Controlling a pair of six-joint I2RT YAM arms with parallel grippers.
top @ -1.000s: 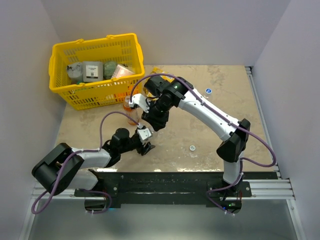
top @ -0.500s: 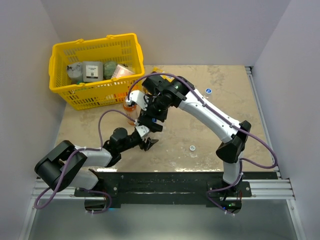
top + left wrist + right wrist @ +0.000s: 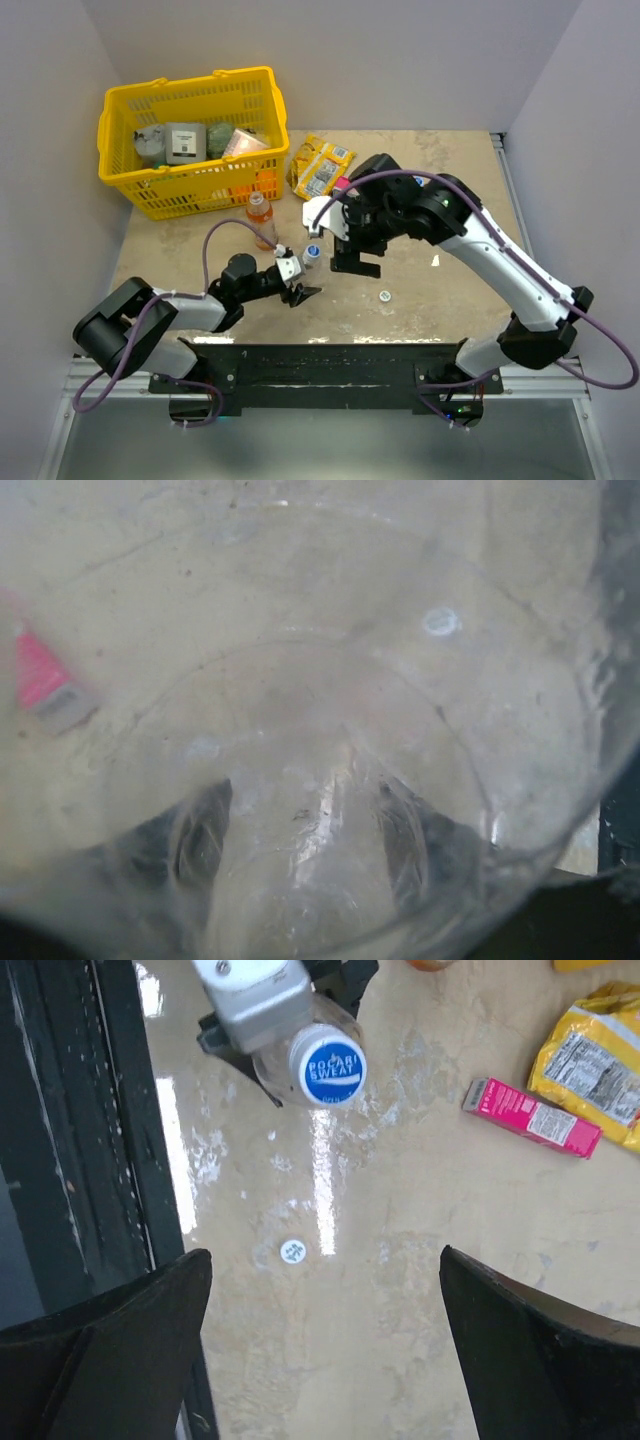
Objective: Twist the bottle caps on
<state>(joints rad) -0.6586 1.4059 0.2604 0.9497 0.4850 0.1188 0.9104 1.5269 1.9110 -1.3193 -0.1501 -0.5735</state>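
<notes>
Left jaws pinch a clear bottle (image 3: pixel 320 810), its blue cap (image 3: pixel 333 1068) facing up; right jaws spread wide, empty; a loose whitish cap (image 3: pixel 292 1251) lies on the worktop (image 3: pixel 450 1260) ahead of them, nearer the right arm.

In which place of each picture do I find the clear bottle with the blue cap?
Top external: the bottle sits about the centre, blue cap up.
Left wrist: the bottle fills nearly the whole picture, blurred; cap not seen.
Right wrist: the bottle is at top centre, cap facing the camera.
Shared landmark: the pink packet.
</notes>
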